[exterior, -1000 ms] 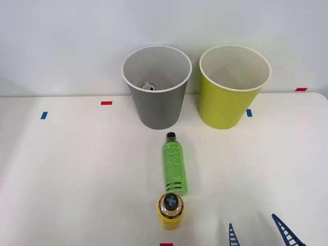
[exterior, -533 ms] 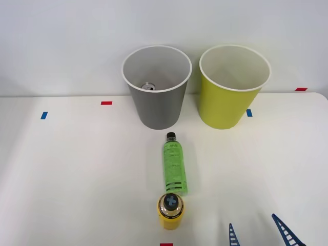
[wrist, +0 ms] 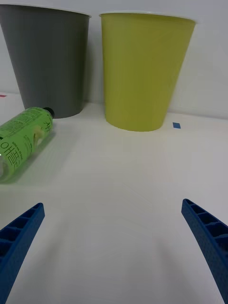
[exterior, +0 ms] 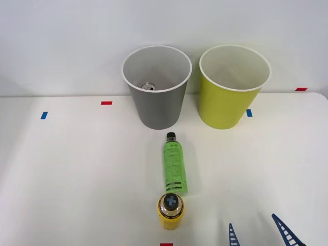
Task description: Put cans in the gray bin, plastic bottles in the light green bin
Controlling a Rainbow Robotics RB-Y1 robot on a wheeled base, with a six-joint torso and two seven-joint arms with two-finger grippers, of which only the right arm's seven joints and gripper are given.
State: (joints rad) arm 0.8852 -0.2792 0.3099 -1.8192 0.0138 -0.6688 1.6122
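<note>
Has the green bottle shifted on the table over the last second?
No. In the front view the green bottle lies flat with its black cap toward the gray bin, the same gap as before.

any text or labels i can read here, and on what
Green bottle: black print runs along its side, seemingly Korean letters, too blurred to quote.
Yellow bottle: a blue cross-like mark on its dark cap, no letters legible.
Gray bin, lime bin and can: no text legible.

Light fell bright and even; the bins [exterior: 157,87] cast only faint, soft shadows on the white table [exterior: 77,169].
</note>
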